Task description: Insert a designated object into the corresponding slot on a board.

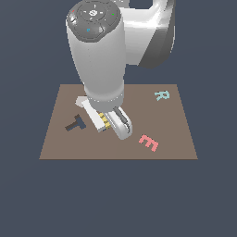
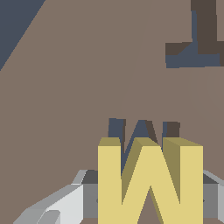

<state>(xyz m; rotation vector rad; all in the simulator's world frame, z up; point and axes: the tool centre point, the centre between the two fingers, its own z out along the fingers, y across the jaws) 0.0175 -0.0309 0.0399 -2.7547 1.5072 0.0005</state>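
Fingers: pale grey, closed on the small flat yellow M-shaped block, which sits upright between them in the wrist view, gripped at its two outer legs. Gripper hangs low over the board, between its centre and the edge at the exterior view's left.

Board: large flat brown rectangle lying on a plain dark floor.

Dark grey M-shaped recess: just beyond the held block in the wrist view, partly hidden behind it. Block and recess look roughly parallel, but the block appears set off to one side of the recess and short of it.

Dark T-shaped recess: near the board's edge at the exterior view's left, close to the gripper.

Pink E-shaped block and pale teal R-shaped block: lying on the board toward its edge at the exterior view's right, well apart from the gripper.

Risks, as judged:
- Lowering with this offset would land the block's legs on the recess rim, leaving it tilted or resting on the board.
- Slight twist could jam the narrow legs.
- Block height above the board cannot be told, so early release may bounce it off line.
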